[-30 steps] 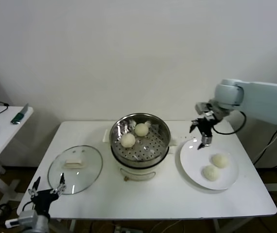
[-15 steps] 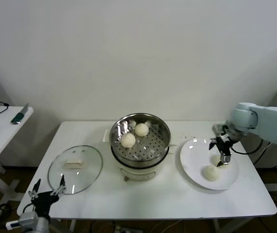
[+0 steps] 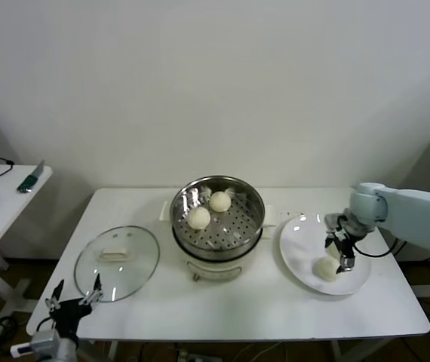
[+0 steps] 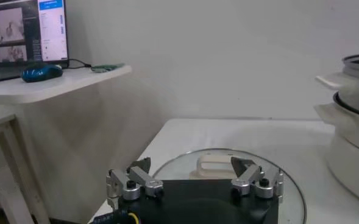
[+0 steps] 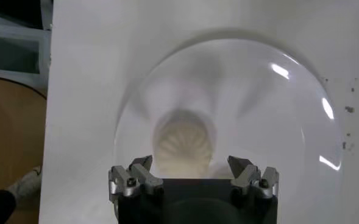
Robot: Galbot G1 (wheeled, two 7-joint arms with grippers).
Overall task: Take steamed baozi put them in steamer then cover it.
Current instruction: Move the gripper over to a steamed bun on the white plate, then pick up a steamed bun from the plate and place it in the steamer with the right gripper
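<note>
On the desk (image 3: 222,309), the steamer (image 3: 217,216) already holds two baozi (image 3: 198,218), the cover (image 3: 117,262) lies beside it, and the right claw (image 3: 341,251), spread wide, is poised over a plate (image 3: 298,256) bun (image 5: 184,141), to be lowered and closed next.

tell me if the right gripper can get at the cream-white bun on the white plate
Probably yes: the right gripper hangs open just over a cream-white bun on the white plate, nothing between.
</note>
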